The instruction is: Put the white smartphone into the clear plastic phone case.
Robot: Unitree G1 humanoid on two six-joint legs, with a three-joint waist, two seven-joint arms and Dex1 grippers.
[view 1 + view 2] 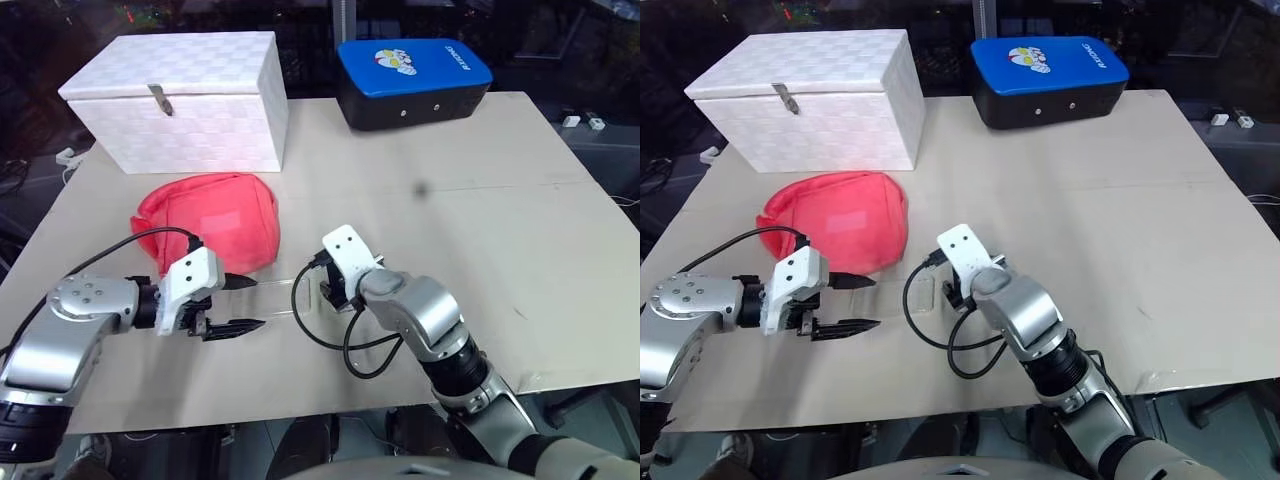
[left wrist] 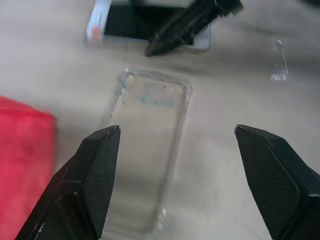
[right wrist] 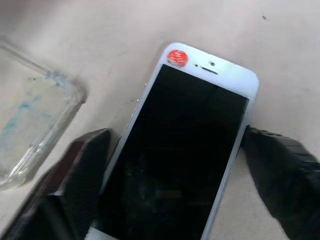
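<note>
On your table (image 1: 520,200): the phone (image 3: 185,150) lay flat, screen up, a red dot sticker at its top corner, just beside the case (image 2: 150,145), which lay empty and flat near the front edge, next to the red pouch (image 1: 210,225). Your right gripper (image 3: 177,170) was down over the phone, one finger on each long side; the right-side finger (image 3: 280,165) met the phone's edge, but the grip had not yet closed. Your left gripper (image 2: 177,165) hovered over the case with jaws wide apart, holding nothing, its fingers (image 2: 95,175) flanking the case's near end. Further back stood a white woven box (image 1: 185,95) and a blue-topped case (image 1: 412,80).
</note>
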